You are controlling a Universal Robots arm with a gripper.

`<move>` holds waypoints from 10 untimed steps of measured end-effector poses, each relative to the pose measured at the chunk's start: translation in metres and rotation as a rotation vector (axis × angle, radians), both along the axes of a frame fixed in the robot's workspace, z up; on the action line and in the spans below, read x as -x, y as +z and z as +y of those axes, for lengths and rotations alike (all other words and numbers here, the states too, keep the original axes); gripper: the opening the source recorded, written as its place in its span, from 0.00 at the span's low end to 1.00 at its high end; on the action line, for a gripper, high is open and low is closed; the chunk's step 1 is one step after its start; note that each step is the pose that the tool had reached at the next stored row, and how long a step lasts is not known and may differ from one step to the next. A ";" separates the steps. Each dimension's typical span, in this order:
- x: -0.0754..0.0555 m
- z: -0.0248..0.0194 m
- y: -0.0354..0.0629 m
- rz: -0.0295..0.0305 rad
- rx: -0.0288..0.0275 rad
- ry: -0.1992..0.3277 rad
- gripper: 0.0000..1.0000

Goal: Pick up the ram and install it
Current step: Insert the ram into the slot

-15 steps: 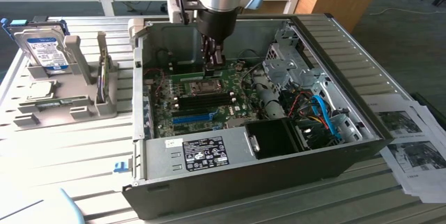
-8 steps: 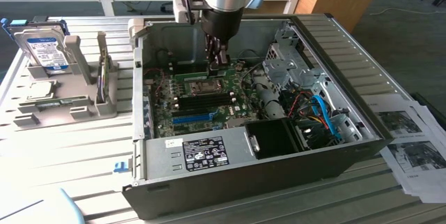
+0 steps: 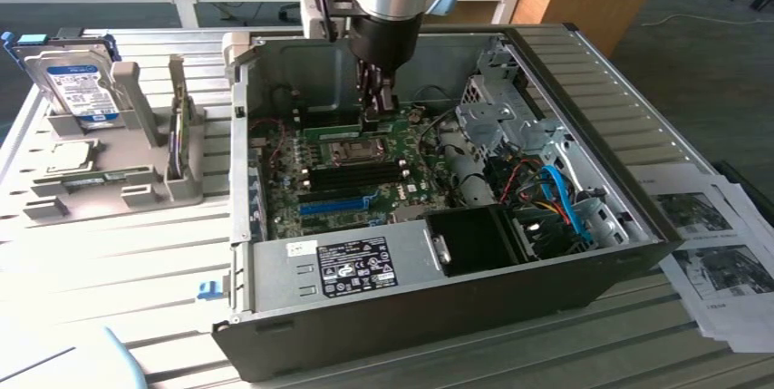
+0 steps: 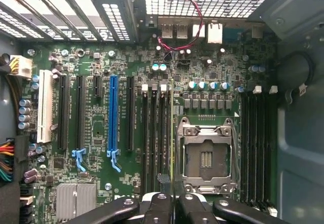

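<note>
Green board, the ram: seen edge-on as a thin yellow-green line running out from the fingertips. It is held over the bank of memory slots, just beside the CPU socket.
End effector: jaws nearly together, clamped on the ram's thin body. In the exterior view it hangs low inside the open computer case, above the motherboard.
Alignment: the stick runs parallel to the slots and looks lined up with the one nearest the socket. This is a judgement, not certain.
Seating: cannot tell whether the stick's lower edge touches the slot or sits apart from it. The white latches at the far end of the slots are too small to read.
Slots: both this bank and the second bank on the socket's other side look unfilled.
Holder: a grey rack sits on the slatted surface at the exterior view's left, well apart from the case. It carries the hard drive and the processor chip.
Done: pick-up complete, ram carried into the case and brought over its slot.
Not yet shown: ram pressed home, latches closed, grip let go.
Progress: past halfway, by my reckoning, with the insertion itself unconfirmed.
</note>
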State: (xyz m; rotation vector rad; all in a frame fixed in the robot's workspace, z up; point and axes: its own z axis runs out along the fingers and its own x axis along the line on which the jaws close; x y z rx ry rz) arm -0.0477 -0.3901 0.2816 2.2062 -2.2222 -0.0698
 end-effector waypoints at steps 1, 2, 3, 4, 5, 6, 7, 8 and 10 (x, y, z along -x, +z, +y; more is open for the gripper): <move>0.000 0.0000 0.0000 -0.0001 0.0000 0.000 0.11; 0.000 0.0000 0.0000 0.0000 0.0000 0.000 0.11; 0.000 0.0000 0.0000 -0.0001 -0.0001 0.000 0.11; 0.000 -0.0002 0.0000 -0.0001 -0.0001 0.000 0.11; 0.000 -0.0006 0.0000 -0.0001 0.0000 0.000 0.11; 0.000 -0.0012 0.0000 -0.0001 -0.0001 0.000 0.11; 0.000 -0.0019 0.0000 -0.0001 -0.0001 0.000 0.11; 0.000 -0.0027 0.0000 0.0000 0.0000 0.000 0.11; 0.000 -0.0044 0.0000 -0.0001 0.0000 0.000 0.11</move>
